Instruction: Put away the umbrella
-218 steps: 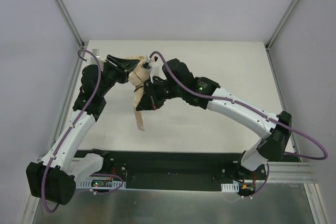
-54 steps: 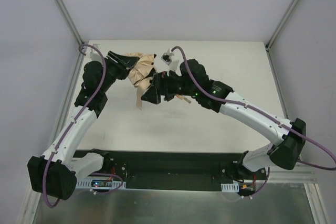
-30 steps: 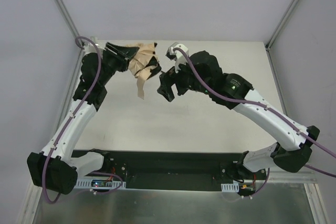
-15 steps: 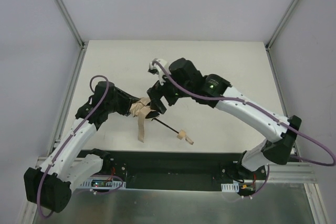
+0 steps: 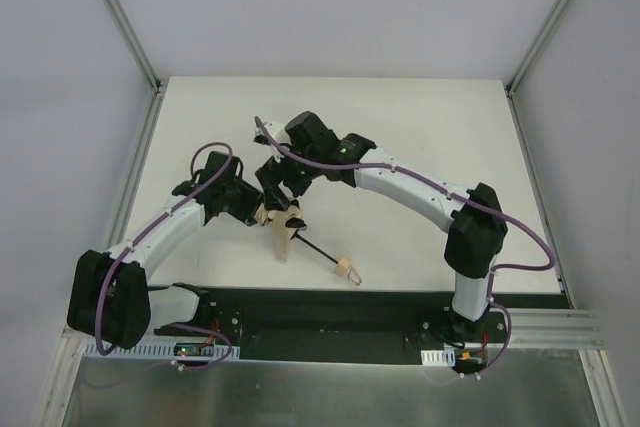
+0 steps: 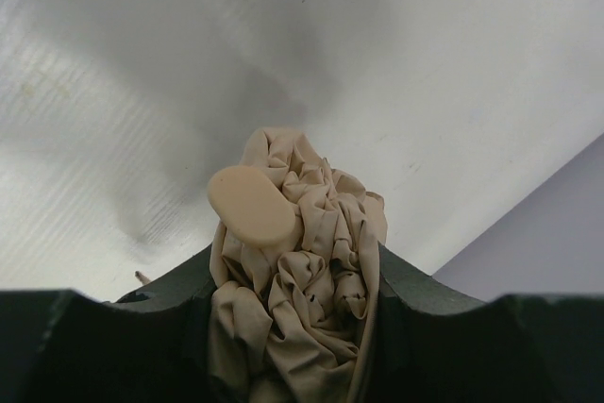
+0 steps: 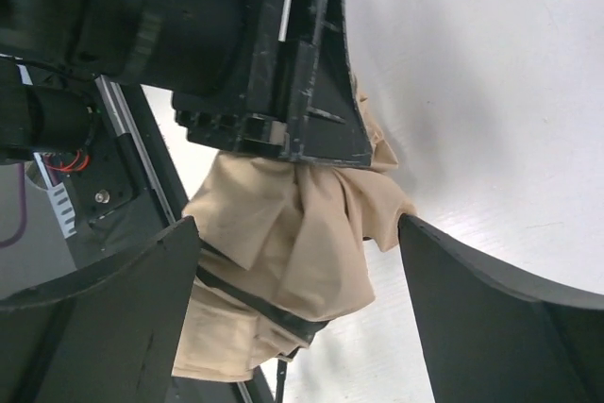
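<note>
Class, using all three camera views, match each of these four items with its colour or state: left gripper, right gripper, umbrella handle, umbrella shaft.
Column one:
1. left gripper
2. right gripper
3. umbrella handle
4. umbrella shaft

Column two:
A. thin, dark and straight
B. open, jaws wide apart
C. pale, at the end away from the fabric
D. shut on the bunched beige umbrella canopy

Pairs: 1-D, 2-B, 3-C, 4-A
</note>
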Robot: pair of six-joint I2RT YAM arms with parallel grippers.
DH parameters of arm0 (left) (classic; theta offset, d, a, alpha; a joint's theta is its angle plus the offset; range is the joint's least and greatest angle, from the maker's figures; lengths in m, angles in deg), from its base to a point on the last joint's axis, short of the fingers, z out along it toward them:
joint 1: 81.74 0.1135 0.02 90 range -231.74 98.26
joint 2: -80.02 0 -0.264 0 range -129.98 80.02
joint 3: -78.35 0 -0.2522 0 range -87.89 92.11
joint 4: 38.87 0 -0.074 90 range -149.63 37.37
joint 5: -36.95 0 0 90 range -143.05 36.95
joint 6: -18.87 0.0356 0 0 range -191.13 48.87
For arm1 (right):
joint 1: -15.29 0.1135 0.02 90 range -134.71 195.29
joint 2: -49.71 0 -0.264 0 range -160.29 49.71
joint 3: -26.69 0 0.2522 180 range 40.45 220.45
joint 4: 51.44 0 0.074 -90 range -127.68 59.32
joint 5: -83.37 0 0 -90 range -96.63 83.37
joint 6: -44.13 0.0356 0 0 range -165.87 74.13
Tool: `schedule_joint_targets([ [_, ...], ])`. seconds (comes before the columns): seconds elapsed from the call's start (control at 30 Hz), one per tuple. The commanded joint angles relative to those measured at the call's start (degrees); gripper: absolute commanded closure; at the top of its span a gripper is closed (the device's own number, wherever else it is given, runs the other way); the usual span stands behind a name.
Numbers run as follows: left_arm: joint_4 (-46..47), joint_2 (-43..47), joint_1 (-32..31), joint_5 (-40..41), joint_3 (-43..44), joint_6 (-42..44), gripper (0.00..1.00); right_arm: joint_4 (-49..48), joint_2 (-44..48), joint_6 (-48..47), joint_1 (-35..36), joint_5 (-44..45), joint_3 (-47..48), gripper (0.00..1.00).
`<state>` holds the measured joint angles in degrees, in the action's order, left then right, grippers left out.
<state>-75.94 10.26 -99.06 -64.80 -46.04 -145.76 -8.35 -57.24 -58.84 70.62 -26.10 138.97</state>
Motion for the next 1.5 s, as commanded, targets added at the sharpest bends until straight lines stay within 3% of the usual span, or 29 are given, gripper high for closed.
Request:
schedule_joint_targets([
  [0.0, 5.38, -0.55, -0.43, -2.13, 1.92, -1.22, 1.0, -4.18, 1.13, -3.2, -0.66, -5.14, -3.14, 0.13],
  [0.13, 5.64, -4.41, -0.43, -4.68, 2.1, -1.13, 1.0, -7.88, 3.77, -3.9, -1.1, -6.72, -9.83, 0.1],
  [0.3, 7.23, -7.41, -0.26, -6.1, 1.14, 0.01, 1.0, -1.83, -0.79, -7.94, -0.93, -8.32, -5.63, 0.12],
  [0.47, 8.63, -8.2, 0.45, -6.44, 0.96, -2.88, 1.0, -3.73, -2.9, -9.62, 3.11, 3.43, -7.98, 0.15],
  [0.7, 9.07, -10.05, 0.8, -7.33, -1.67, -10.52, 1.0, -18.49, -3.26, -9.96, 5.66, 23.05, -18.62, 0.22],
  [0.83, 8.98, -11.27, 0.97, -7.06, -2.91, -11.77, 1.0, -20.27, -6.41, -12.16, 5.84, 27.02, -19.51, 0.32],
  [1.0, 8.98, -13.21, 1.06, -7.76, -3.96, -12.03, 1.0, -20.36, -9.93, -11.64, 5.84, 24.75, -18.81, 0.4],
  [1.17, 9.51, -13.65, 1.94, -7.68, -4.84, -8.53, 1.0, -18.07, -12.13, -8.39, 4.53, 16.06, -18.88, 0.78],
  [1.2, 9.51, -13.39, 2.38, -7.24, -4.76, -6.6, 0.94, -17.98, -12.4, -7.69, 3.83, 13.08, -19.41, 0.86],
  [1.27, 10.3, -12.95, 2.9, -6.8, -4.49, -0.81, 0.65, -17.98, -12.66, -6.11, 2.42, 7.28, -20.82, 0.99],
  [1.3, 10.56, -12.77, 2.99, -6.45, -4.32, 1.4, 0.5, -17.9, -13.01, -5.06, 1.37, 3.77, -21.17, 1.0],
  [1.4, 13.72, -11.55, 3.0, -6.71, -5.45, 5.45, 0.33, -17.98, -14.06, -1.89, -1.1, -5.2, -21.44, 1.0],
  [1.47, 18.72, -10.41, 3.0, -7.93, -8.34, 6.42, 0.29, -17.81, -15.12, 0.13, -2.41, -10.74, -20.65, 1.0],
])
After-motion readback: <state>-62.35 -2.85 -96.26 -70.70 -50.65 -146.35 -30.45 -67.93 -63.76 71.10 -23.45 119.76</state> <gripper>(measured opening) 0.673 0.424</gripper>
